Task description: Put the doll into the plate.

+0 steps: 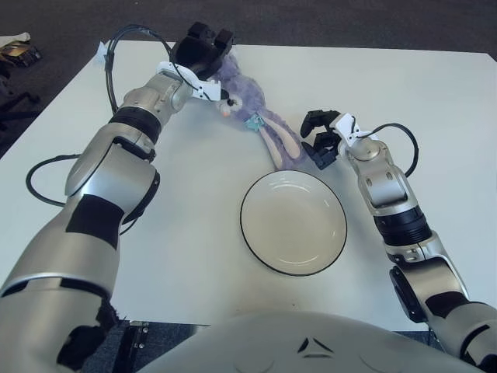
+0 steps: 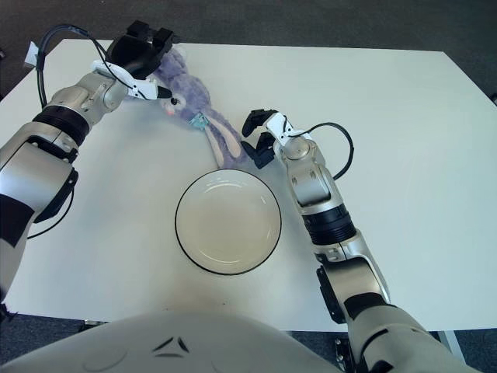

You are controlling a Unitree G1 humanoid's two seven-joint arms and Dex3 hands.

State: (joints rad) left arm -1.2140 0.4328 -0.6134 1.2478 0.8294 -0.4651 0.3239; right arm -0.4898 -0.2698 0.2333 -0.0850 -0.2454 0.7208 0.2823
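- The left hand [image 1: 200,56] sits at the doll's lower end, at the far side of the bench; its dark fingers [image 1: 213,40] are spread wide open over the plush.
- The right hand [image 1: 322,137] hovers just beside the doll's ears, its fingers [image 1: 314,122] loosely curled around nothing, near the plate's far rim.
- The doll [image 1: 252,109], a purple plush rabbit, lies stretched on the white bench [image 1: 435,101], lower body by the left hand, long ears trailing towards the plate [image 1: 293,223] and ending just short of its rim.
- The plate is empty, between the two arms.
- It looks light, soft and floppy; gripped by one end it will likely sag and drag.
- A hold around the body's middle, or one hand at each end, should carry it best.
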